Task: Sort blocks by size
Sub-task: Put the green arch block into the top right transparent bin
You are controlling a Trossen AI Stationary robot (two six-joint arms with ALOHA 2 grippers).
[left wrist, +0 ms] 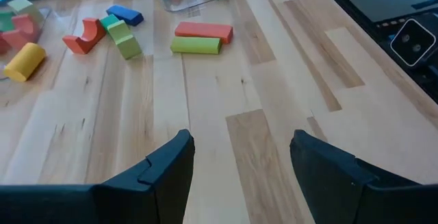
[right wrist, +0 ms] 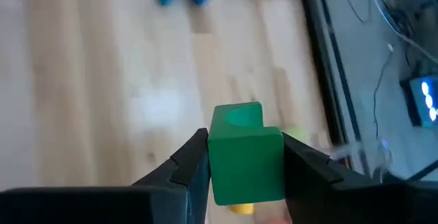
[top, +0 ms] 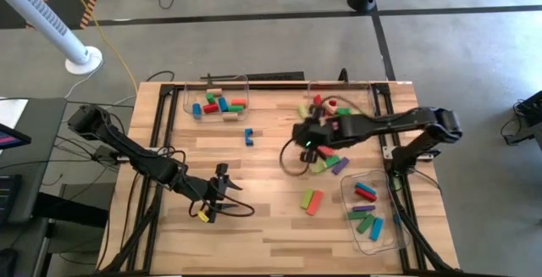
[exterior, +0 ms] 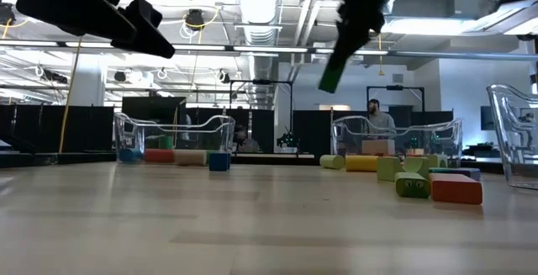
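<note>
My right gripper (top: 306,140) is above the middle of the table, shut on a green block (right wrist: 243,157) with a curved notch in one face. It also shows in the low view (exterior: 332,75), high above the table. My left gripper (left wrist: 239,148) is open and empty over the near left part of the table (top: 222,197). Loose blocks (top: 329,160) lie on the table under and near the right gripper. A green and a red bar (top: 312,201) lie side by side nearer the front. My right gripper pinches the green block between its two fingers by two opposite sides (right wrist: 213,161). The notched face (right wrist: 241,116) points away from the wrist. The block hangs tilted below the gripper (exterior: 332,75), lifted clear of the table.
Two clear trays stand at the far edge: the left one (top: 188,99) holds several blocks, and the right one (top: 369,91) has blocks in and by it. A third clear tray (top: 349,194) with several blocks is at the near right. A blue block (top: 249,135) lies mid-table.
</note>
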